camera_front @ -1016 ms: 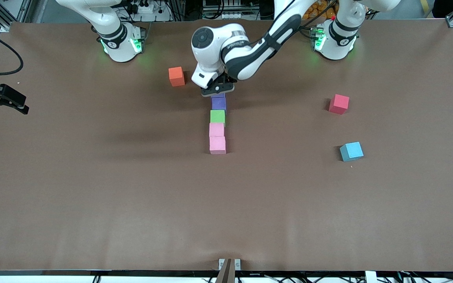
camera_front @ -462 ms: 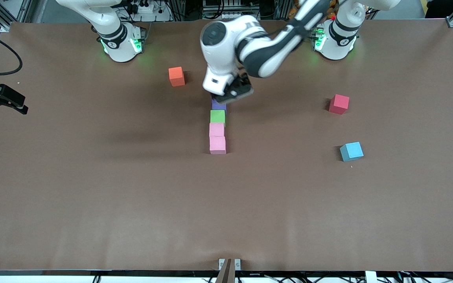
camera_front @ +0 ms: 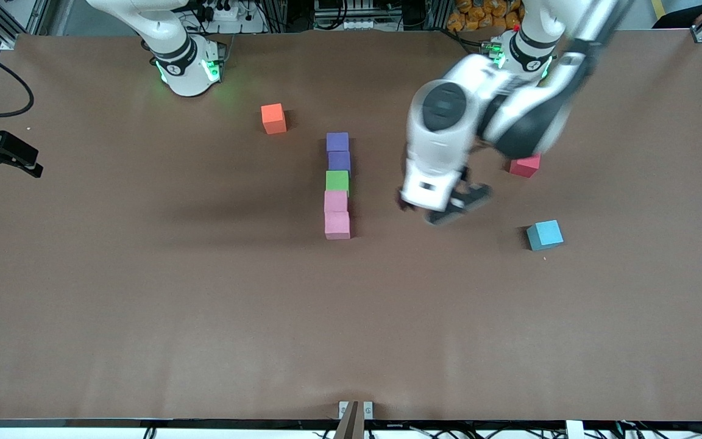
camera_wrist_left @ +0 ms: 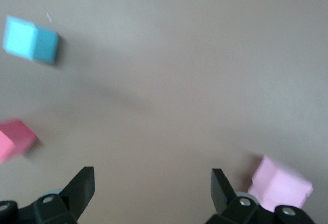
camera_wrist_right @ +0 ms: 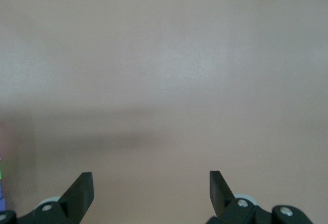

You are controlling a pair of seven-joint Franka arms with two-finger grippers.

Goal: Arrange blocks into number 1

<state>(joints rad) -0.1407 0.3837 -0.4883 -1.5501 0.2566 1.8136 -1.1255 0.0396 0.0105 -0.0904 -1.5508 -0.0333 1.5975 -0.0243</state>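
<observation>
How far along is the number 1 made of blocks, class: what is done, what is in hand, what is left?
Done: five blocks form one straight column, purple, purple, green, pink, pink, which reads as a 1.
In hand: nothing. The left end effector is open and empty over bare table beside the column; the right end effector is open too, and its arm waits.
Left: apparently nothing.

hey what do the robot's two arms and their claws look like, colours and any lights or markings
Both arms are glossy white with dark grey or black joint bands. Green lights glow at the right arm's base and the left arm's base. The left arm's wrist has a round dark grey cap. The left claw and right claw have black, wedge-shaped fingers with small silver screws.
</observation>
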